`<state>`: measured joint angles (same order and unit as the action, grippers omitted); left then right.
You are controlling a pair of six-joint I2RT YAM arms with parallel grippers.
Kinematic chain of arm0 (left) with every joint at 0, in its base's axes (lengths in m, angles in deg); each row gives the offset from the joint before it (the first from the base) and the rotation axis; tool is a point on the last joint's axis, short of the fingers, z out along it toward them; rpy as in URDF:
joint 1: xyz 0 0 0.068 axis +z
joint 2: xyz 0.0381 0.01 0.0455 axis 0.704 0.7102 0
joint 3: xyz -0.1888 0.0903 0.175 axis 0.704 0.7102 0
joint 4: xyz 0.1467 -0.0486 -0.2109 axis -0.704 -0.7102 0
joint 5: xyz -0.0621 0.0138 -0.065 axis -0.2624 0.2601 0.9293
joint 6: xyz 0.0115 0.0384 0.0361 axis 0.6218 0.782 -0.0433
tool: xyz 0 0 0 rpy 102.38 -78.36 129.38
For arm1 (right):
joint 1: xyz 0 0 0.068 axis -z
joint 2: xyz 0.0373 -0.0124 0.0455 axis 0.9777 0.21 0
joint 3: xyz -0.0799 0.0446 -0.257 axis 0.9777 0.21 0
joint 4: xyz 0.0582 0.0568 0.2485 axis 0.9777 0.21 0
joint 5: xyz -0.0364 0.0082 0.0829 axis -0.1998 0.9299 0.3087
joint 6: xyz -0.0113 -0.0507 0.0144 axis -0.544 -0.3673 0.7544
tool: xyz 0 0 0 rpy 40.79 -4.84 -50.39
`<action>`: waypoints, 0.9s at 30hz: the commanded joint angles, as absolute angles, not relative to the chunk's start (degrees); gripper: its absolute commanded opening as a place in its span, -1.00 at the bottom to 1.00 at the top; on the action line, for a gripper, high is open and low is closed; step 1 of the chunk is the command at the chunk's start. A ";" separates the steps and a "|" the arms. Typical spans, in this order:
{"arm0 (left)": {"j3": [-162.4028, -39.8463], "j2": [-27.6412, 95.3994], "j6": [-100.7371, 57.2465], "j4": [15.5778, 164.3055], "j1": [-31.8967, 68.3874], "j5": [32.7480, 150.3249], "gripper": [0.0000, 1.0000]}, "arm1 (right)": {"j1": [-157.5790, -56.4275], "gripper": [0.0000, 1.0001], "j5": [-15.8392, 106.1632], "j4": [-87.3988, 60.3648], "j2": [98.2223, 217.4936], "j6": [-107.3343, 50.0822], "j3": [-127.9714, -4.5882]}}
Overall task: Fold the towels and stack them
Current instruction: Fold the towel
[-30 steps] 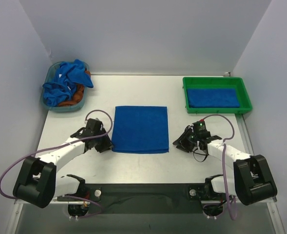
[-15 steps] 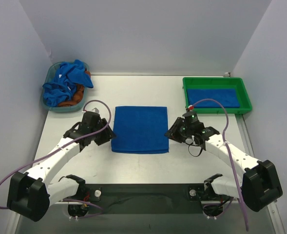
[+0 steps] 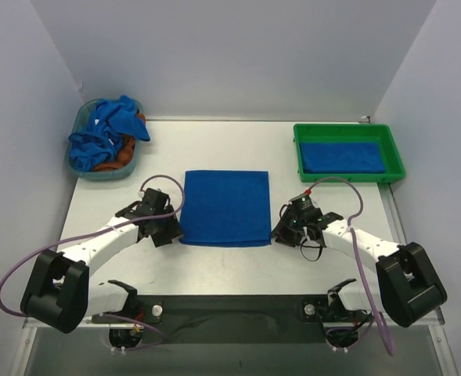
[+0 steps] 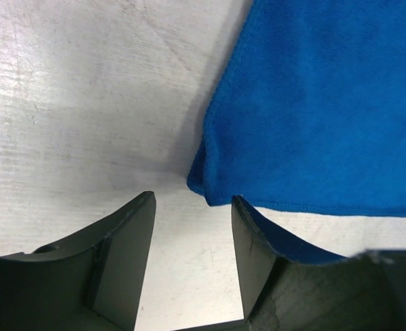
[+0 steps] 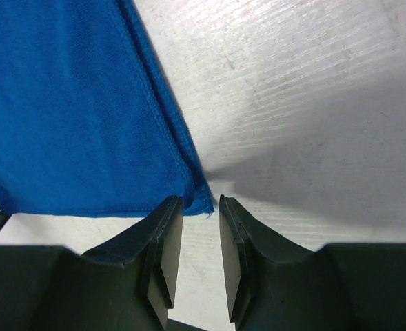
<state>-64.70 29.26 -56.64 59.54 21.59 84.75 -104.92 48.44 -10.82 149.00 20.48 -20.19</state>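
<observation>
A folded blue towel (image 3: 225, 207) lies flat in the middle of the table. My left gripper (image 3: 172, 233) is open at its near left corner; in the left wrist view that corner (image 4: 204, 181) sits just ahead of the gap between the tips of the left gripper (image 4: 192, 203). My right gripper (image 3: 279, 233) is at the near right corner, jaws narrowly apart; in the right wrist view the corner (image 5: 201, 198) reaches the tips of the right gripper (image 5: 200, 207). Another folded blue towel (image 3: 342, 157) lies in the green tray (image 3: 350, 178).
A teal basket (image 3: 82, 169) at the back left holds crumpled blue towels (image 3: 105, 135) and something orange. White walls close off the back and both sides. The arm bases stand at the near edge.
Half a second ago both grippers were already close to the towel's two near corners. The towel has not moved.
</observation>
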 commanded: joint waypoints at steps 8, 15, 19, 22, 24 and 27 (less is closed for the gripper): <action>-66.84 33.70 -54.46 63.67 21.37 83.63 -0.04 | -105.12 -0.50 48.33 -15.61 152.10 22.48 -20.35; -67.01 34.24 -54.37 64.02 21.37 83.71 -0.07 | -105.47 -0.53 49.12 -15.52 151.31 22.66 -20.88; -67.19 34.06 -54.29 64.11 21.37 83.71 -0.07 | -105.91 -0.53 49.47 -15.43 151.31 23.09 -21.23; -67.28 33.97 -54.20 64.11 21.37 83.71 -0.07 | -106.44 -0.55 49.47 -15.52 151.48 23.36 -21.32; -67.36 33.62 -54.20 64.11 21.28 83.80 -0.07 | -106.70 -0.56 49.47 -15.61 151.31 23.53 -21.15; -67.36 33.18 -54.11 64.02 21.28 83.80 -0.07 | -106.79 -0.57 49.30 -15.61 151.40 23.62 -21.06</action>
